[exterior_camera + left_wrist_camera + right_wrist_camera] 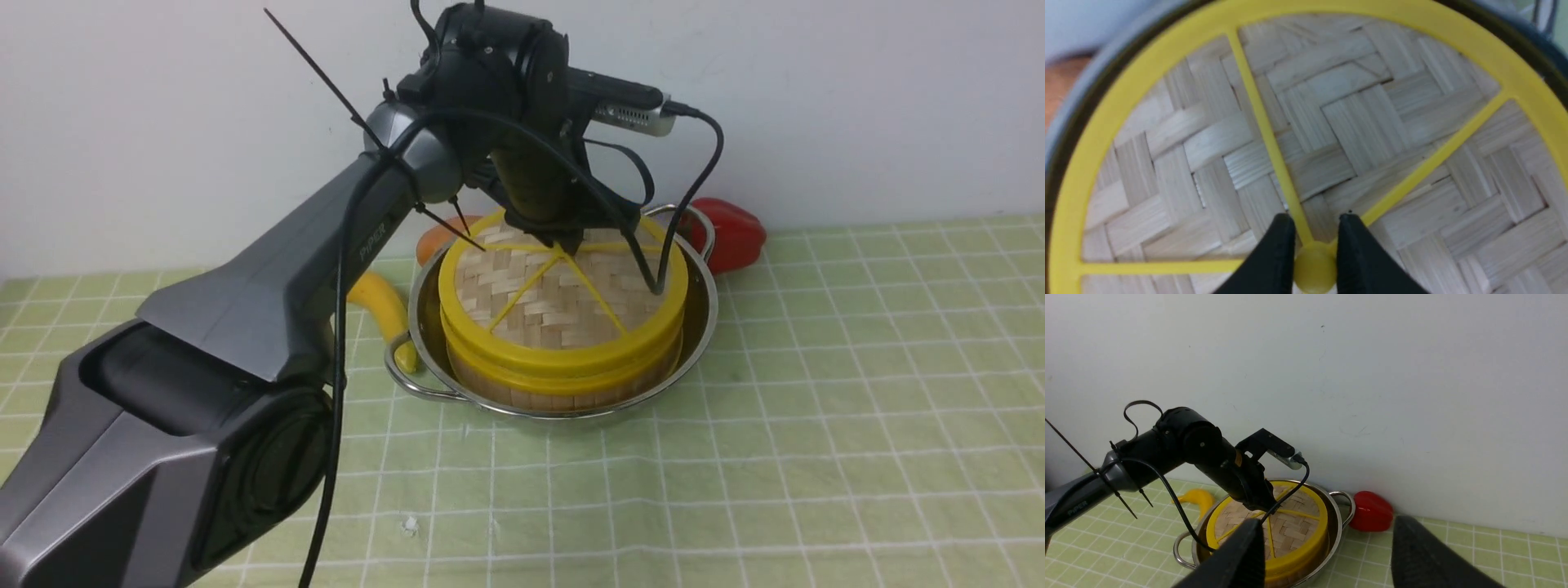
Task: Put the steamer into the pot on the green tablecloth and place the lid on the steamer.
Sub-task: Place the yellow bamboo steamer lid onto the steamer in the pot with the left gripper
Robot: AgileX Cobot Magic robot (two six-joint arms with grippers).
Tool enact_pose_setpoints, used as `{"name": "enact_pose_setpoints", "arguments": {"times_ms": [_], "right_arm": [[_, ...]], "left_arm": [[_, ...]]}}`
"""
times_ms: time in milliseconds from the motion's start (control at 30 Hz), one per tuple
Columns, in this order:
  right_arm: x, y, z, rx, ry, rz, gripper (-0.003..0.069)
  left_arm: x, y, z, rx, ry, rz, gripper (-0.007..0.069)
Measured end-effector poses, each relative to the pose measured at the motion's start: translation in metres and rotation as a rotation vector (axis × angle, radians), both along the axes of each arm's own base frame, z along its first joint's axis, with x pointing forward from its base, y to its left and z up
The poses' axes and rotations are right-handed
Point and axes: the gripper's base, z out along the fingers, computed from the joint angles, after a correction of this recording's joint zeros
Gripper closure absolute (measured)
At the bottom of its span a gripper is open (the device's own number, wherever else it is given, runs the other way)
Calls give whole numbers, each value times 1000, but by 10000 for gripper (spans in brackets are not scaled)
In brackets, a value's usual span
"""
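The steamer [522, 398] sits inside the pot [704, 304], which stands on the green tablecloth [816, 408] near the white wall. The lid [563, 304] lies flat on the steamer, its yellow rim stacked on the basket's rim, so the food inside is hidden. The left gripper [1316, 222] points down at the middle of the lid. Its two black fingers are drawn in close on either side of the small yellow knob [1314, 267] at the hub and pinch it. The right gripper [1327, 522] hangs well apart from the pot, its jaws spread wide and holding nothing. A banana [380, 298] lies just beside the pot's left side, and a red pepper [735, 233] lies behind it by the wall.
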Motion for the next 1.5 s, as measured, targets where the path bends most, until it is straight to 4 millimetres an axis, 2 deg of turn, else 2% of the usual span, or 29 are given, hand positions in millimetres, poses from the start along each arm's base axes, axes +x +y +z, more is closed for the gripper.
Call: {"name": "enact_pose_setpoints", "arguments": {"times_ms": [767,1133,1500], "right_arm": [[1,0,0,-1,1,-2,240],[1,0,0,-1,1,-2,240],[1,0,0,-1,1,-2,240]], "left_arm": [[0,0,0,0,0,11,501],[2,0,8,-9,-25,13,501],[2,0,8,-25,-19,44,501]]}}
